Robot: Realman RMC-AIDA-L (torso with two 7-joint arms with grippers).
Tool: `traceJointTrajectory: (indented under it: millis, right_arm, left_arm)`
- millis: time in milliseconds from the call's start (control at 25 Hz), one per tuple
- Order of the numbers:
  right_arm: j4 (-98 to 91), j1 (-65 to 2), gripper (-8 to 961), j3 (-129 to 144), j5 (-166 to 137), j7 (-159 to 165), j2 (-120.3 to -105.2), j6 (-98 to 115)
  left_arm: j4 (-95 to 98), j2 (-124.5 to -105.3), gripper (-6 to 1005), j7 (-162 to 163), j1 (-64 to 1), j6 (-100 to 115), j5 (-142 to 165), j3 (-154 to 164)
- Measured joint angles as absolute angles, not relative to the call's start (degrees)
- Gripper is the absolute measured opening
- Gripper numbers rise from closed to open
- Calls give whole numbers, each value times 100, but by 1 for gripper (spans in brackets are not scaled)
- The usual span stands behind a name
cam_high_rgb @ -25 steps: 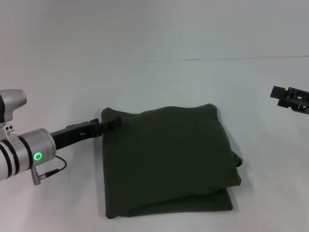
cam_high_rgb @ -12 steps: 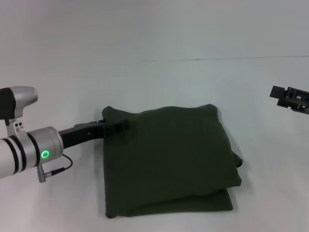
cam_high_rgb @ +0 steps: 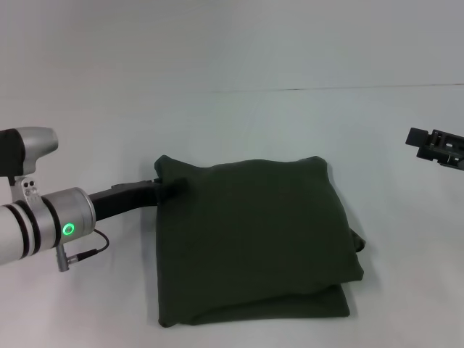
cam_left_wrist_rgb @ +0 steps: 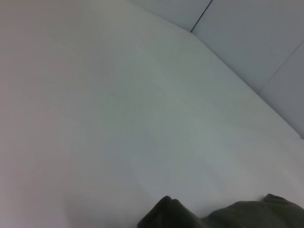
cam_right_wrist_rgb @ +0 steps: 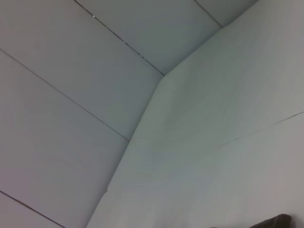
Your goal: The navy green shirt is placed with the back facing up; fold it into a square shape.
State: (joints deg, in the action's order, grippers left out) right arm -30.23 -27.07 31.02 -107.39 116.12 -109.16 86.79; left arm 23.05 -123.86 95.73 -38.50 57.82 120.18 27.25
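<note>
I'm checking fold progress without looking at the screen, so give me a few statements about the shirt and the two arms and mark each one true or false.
1. The shirt lies folded into a rough square on the table. True.
2. The left gripper is at the shirt's far left corner. True.
3. The right gripper is pressing on the shirt. False: it hangs off to the right, clear of the shirt.
4. White lettering shows on the shirt's top side. False: the visible cloth is plain dark green.
5. The shirt is spread flat with both sleeves out. False: it is folded in layers.
</note>
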Motion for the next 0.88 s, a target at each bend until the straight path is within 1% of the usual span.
traceJointTrajectory:
  millis: [160, 400, 600, 880]
  right_arm:
    - [-3023, -2707, 895, 3103, -10739, 11611, -10915, 8679]
    - [-3023, -2707, 894, 3097, -10742, 11585, -10916, 8680]
    - [-3023, -2707, 895, 3094, -10754, 11583, -10916, 8683]
    - [-3024, -2707, 895, 3093, -10758, 11576, -10916, 8692]
  left_arm:
    - [2294, -12384, 471, 9617, -3891, 5785, 12022, 2817]
    - [2311, -12383, 267, 9765, -3970, 5832, 12017, 2962]
    - [2313, -12383, 45, 9844, -4048, 5835, 12009, 3015]
    - [2324, -12372, 44, 9994, -4190, 5836, 12010, 3015]
